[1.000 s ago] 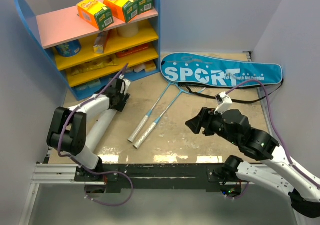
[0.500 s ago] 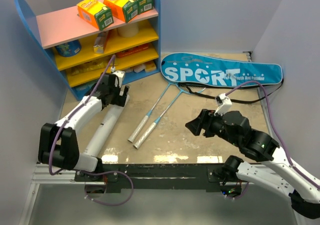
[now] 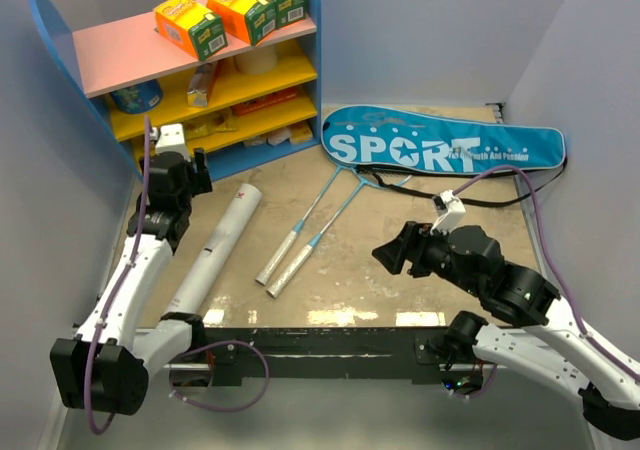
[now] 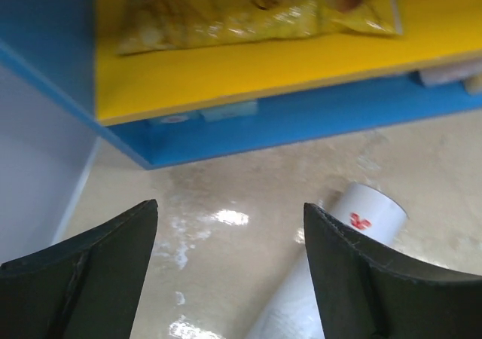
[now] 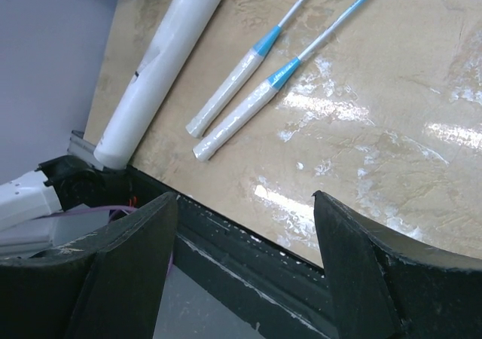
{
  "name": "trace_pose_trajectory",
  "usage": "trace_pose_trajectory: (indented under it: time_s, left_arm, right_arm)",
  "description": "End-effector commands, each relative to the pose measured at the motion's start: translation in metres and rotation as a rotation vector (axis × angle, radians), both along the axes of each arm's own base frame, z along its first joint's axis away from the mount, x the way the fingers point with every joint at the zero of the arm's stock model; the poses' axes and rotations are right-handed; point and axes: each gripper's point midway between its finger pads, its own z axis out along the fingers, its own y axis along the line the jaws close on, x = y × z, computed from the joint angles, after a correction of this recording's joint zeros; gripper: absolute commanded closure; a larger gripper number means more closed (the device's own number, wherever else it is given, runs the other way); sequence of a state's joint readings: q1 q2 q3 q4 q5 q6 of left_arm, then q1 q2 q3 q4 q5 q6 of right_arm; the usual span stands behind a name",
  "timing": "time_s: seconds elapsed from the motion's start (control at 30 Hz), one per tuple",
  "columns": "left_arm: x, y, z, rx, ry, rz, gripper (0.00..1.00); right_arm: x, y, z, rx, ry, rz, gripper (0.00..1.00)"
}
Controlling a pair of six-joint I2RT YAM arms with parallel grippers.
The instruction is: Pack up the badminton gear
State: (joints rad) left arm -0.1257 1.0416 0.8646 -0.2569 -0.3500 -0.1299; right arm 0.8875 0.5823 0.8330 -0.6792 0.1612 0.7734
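Observation:
The long blue bag [image 3: 440, 145] lettered "SPORT" lies at the back right. Two light-blue rackets [image 3: 300, 240] lie side by side mid-table, handles toward me, shafts running up to the bag's left end. Their heads are hidden at the bag. The handles also show in the right wrist view [image 5: 237, 105]. No shuttlecocks are in view. My left gripper [image 3: 195, 172] is open and empty near the shelf's foot, beside a white tube's far end; the left wrist view [image 4: 230, 226] shows that end too. My right gripper [image 3: 390, 250] is open and empty, right of the handles, and hangs over the table near the front rail [image 5: 245, 226].
A white tube [image 3: 218, 248] with a red mark lies left of the rackets [image 4: 365, 207] [image 5: 166, 60]. A blue and yellow shelf [image 3: 215, 90] of packets stands back left [image 4: 263, 75], orange-green boxes [image 3: 190, 25] on top. A black rail [image 3: 320, 340] runs along the front edge.
My left arm has swung left and back, away from the tube's far end toward the shelf's left foot, leaving the tube fully in sight. The right arm has hardly moved.

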Motion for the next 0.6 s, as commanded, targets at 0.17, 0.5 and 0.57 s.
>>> trace_pose_trajectory:
  time_s: [0.17,0.5,0.57]
  left_arm:
    - [-0.003,0.086,0.028,-0.022,-0.171,0.323,0.57]
    - [0.026,0.130,0.025,-0.059,-0.203,0.361,0.78]
    - [0.034,0.132,0.023,-0.078,-0.216,0.357,0.80]
  right_arm:
    - [-0.002,0.010,0.003,0.048,-0.015,0.041,0.25]
    - [-0.003,0.011,-0.003,0.038,-0.003,0.043,0.25]
    - [-0.002,0.011,-0.006,0.031,0.003,0.043,0.25]
